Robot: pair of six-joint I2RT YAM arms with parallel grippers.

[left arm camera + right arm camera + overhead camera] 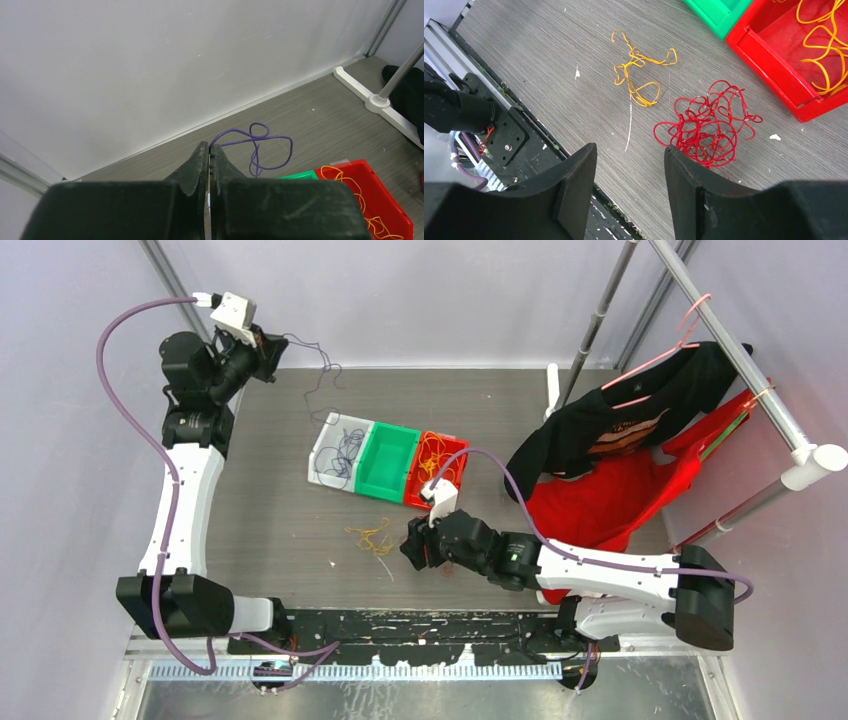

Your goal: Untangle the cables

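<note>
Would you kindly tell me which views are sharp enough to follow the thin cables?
Left wrist: the purple cable is crisp, the shut left gripper close to the lens soft. Right wrist: red tangle and orange cable sharp, evenly lit, no glare. Top external: soft even light, though fine detail is faint.

No words or numbers can be read anywhere. The black shirt [600, 412] has an orange print on it, but it is too small to read.

Grey table [262, 530] carries three bins [390, 462], orange cable [639, 75], red cable tangle [709, 127].
</note>
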